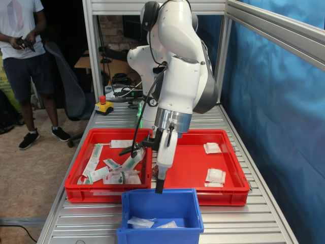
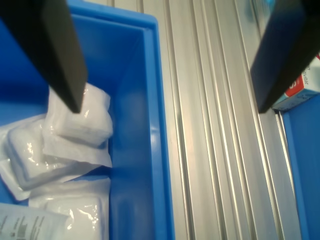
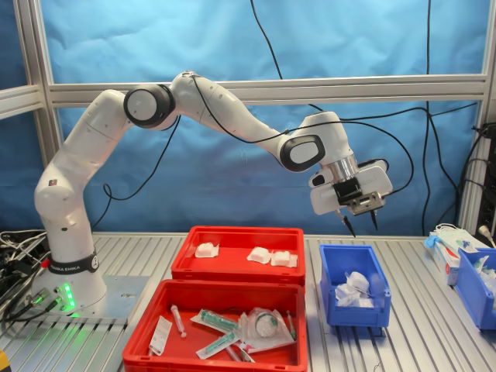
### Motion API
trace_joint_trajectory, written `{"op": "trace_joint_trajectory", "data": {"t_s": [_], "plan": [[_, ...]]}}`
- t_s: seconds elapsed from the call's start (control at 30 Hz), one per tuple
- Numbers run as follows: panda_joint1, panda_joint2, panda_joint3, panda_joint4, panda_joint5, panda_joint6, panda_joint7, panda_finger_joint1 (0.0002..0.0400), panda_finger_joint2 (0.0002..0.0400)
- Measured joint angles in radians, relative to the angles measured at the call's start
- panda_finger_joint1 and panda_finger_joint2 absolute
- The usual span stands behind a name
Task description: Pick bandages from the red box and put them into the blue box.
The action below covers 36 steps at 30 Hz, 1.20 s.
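The blue box (image 1: pixel 160 235) (image 3: pixel 355 316) holds several bandages, puffy white square packets (image 2: pixel 75 120) (image 3: pixel 353 288) (image 1: pixel 141 222). My gripper (image 1: pixel 160 189) (image 3: pixel 359 226) (image 2: pixel 170 106) is open and empty. It hangs above the blue box's edge, one finger (image 2: pixel 60 50) over the packets and the other (image 2: pixel 285 55) over the ribbed table beside the box. The red box (image 1: pixel 223 193) (image 3: pixel 232 231) holds three more bandages (image 1: pixel 212 148) (image 1: pixel 216 176) (image 3: pixel 206 249) (image 3: pixel 260 255) (image 3: pixel 284 259).
A twin red tray (image 1: pixel 104 193) (image 3: pixel 209 356) with syringes and long packets lies beside the red box. Another blue bin (image 3: pixel 474 287) (image 2: pixel 300 165) and a supplies carton (image 3: pixel 449 248) stand nearby. A person (image 1: pixel 23 46) stands off the table. An emergency-stop button (image 1: pixel 104 105) sits by the arm's base.
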Motion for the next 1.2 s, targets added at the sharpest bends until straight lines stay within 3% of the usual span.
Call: {"op": "trace_joint_trajectory", "data": {"t_s": [0.07,0.1,0.23,0.27,0.4,0.43,0.8,1.2], "plan": [[0.0,0.0,0.0,0.0,0.0,0.0,0.0,0.0262,0.0262],[0.0,0.0,0.0,0.0,0.0,0.0,0.0,0.0312,0.0312],[0.0,0.0,0.0,0.0,0.0,0.0,0.0,0.0312,0.0312],[0.001,0.0,0.0,0.0,0.0,0.0,0.0,0.0362,0.0362],[0.006,0.0,0.0,0.0,0.0,0.005,0.0,0.0362,0.0362],[0.008,0.0,0.0,0.0,0.0,0.005,0.0,0.0393,0.0393],[0.03,-0.026,0.023,0.0,0.0,0.01,-0.004,0.04,0.04],[0.04,-0.135,0.083,-0.038,-0.006,0.012,-0.023,0.04,0.04]]}}
